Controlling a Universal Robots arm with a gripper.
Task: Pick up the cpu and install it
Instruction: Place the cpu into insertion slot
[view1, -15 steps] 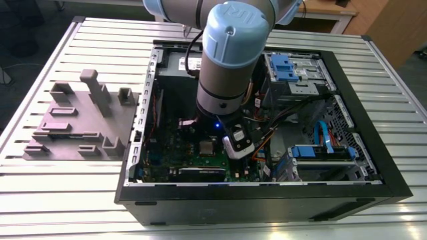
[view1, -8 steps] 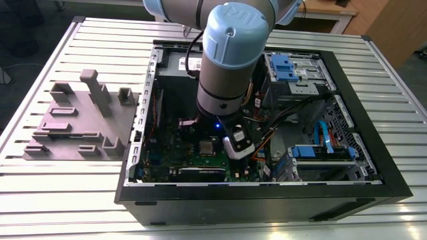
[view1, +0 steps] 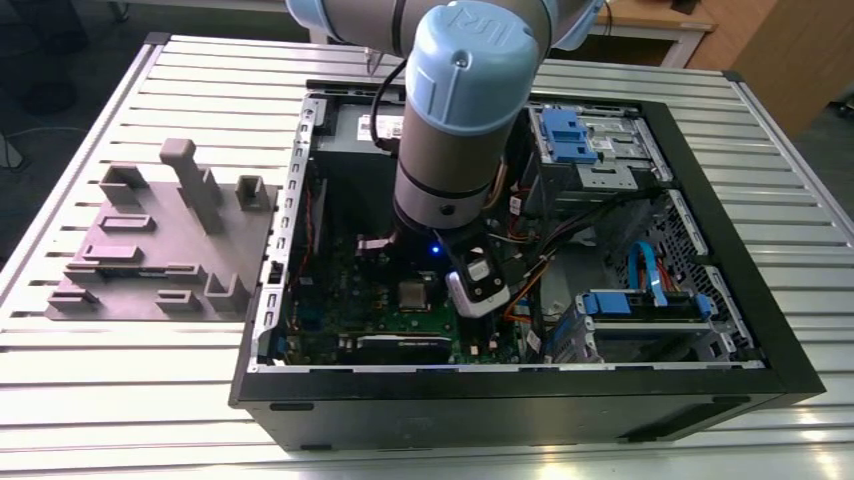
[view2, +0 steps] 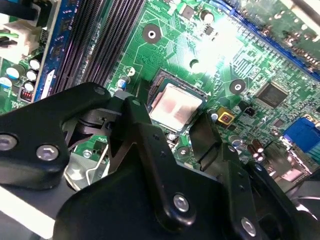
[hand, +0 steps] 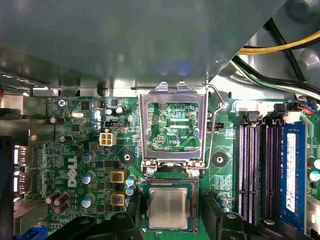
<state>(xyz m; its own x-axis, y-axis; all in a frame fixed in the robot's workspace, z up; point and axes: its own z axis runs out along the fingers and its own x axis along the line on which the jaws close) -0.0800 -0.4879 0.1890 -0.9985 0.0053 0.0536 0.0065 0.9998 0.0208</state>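
In the exterior view, the computer case (view1: 534, 400) was laid open on the desk (view1: 134, 380), likely so the arm (view1: 461, 120) could reach down inside. The cpu (view1: 414, 293) was seen flat on the green board (view1: 340, 290), which was partly hidden behind the arm.

In the second wrist view, the hand (view2: 169, 117) was held wide, with a finger (view2: 135, 125) on each side of the cpu (view2: 175, 105). Whether they touched it could not be told.

In the first wrist view, the cpu (hand: 169, 209) was seated in its socket (hand: 194, 205). The metal cover (hand: 146, 130) was flipped up, likely to let the chip in. The fingers were cut off at the edge.
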